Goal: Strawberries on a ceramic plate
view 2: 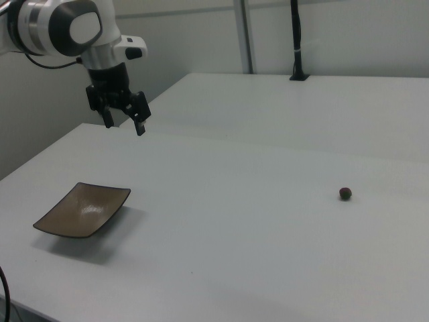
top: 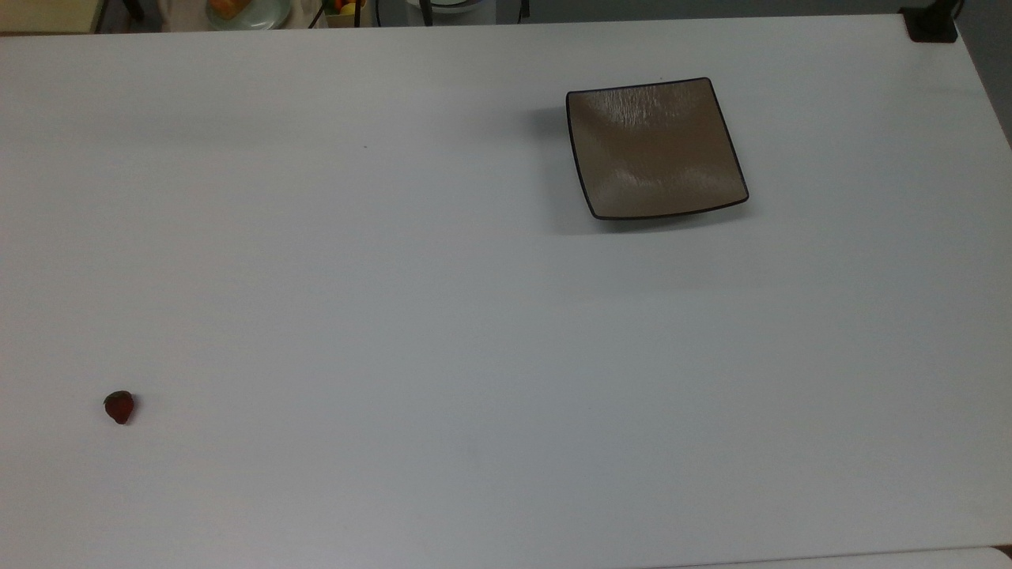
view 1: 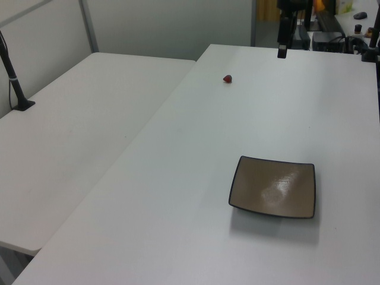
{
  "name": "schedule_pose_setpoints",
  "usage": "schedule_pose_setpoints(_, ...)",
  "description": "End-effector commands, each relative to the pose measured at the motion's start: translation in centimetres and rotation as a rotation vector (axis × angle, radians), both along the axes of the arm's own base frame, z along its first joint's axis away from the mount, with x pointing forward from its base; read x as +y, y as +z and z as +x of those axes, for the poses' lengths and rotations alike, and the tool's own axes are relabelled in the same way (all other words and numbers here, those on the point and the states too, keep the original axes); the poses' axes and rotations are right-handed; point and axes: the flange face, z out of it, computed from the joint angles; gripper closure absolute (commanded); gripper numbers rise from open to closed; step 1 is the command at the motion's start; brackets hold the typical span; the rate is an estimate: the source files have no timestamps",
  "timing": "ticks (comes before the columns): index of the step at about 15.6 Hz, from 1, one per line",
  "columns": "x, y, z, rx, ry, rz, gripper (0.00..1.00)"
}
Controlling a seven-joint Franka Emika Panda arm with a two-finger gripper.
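The work is at its very start, as I judge it: the strawberry [top: 119, 407] lies alone on the white table [top: 443, 316] in the lower left of the top view, untouched, and the ceramic plate [top: 655, 148] sits bare in the upper right of that frame, well apart from it. In the right view the claw [view 2: 123, 118] hangs in the air in the upper left of the frame, above the table's far edge and above and beyond the plate [view 2: 83, 210], with its two fingers spread and nothing between them, while the strawberry [view 2: 345, 193] is a small dark dot at the right of the frame, well away from it. In the left view the strawberry [view 1: 227, 78] sits in the upper middle and the plate [view 1: 273, 187] in the lower right. The step in hand looks like the reach toward the fruit. The next move calls for a long sweep across the table, a descent straight over the berry with the fingers astride it, and a gentle close, since so small and rounded a thing may roll or slip out. Nothing on the table lies between the claw and the berry or between the berry and the plate. Beyond the table's edge at the top left of the top view stands a round pale green dish [top: 269, 14] with orange food, and a black post base [top: 931, 24] sits at the top right corner; both are out of the way. A second white table [view 1: 77, 142] adjoins at the left of the left view.
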Motion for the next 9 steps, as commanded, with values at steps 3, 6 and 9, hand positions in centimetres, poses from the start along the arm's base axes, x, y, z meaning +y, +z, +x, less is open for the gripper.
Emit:
schedule_pose_setpoints(3,-3.8,-0.3,2.0,-0.063,-0.058,0.020,0.00)
schedule_pose_setpoints(6,-7.8,-1.1,4.3,-0.102,-0.114,0.012,0.00)
schedule_pose_setpoints(9,-11.7,-2.5,6.7,-0.188,-0.190,0.004,0.00)
